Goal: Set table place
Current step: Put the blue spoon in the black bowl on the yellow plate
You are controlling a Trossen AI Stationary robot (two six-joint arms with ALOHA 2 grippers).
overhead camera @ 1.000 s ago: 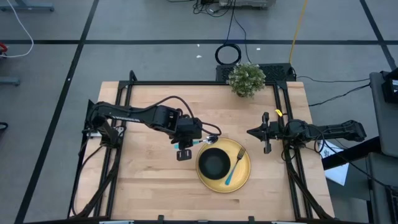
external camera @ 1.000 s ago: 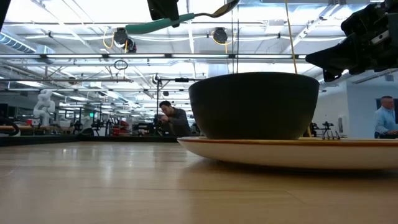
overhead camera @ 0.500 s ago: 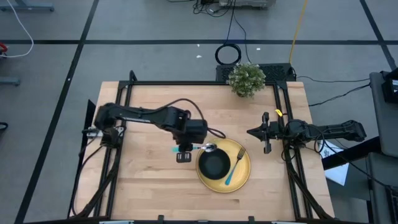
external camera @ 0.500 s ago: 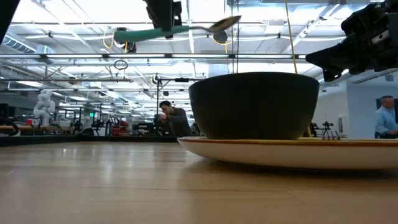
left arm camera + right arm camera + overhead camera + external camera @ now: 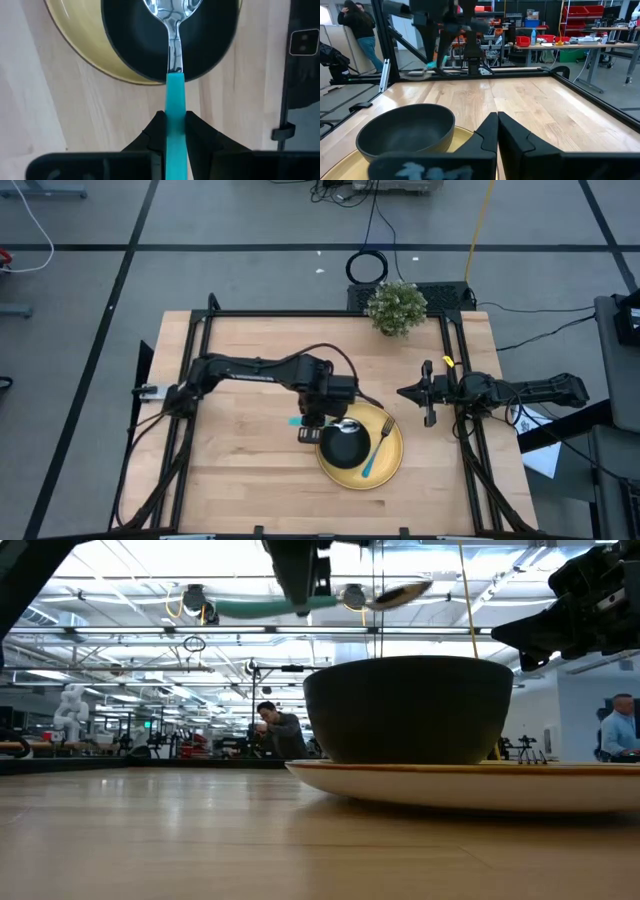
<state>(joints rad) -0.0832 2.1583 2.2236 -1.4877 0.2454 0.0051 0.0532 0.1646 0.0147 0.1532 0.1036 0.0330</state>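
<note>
Left end effector [image 5: 175, 131] grips spoon [image 5: 173, 60] — over bowl [image 5: 346, 444].

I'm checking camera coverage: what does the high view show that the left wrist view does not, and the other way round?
Only the high view shows the fork lying on the yellow plate, the potted plant, and the right pincer, shut and waiting at the table's right rail.

Only the left wrist view shows the left pincer clamped on the spoon's turquoise handle.

Both show the spoon with its head over the black bowl, which sits on the plate, and the wooden table.
</note>
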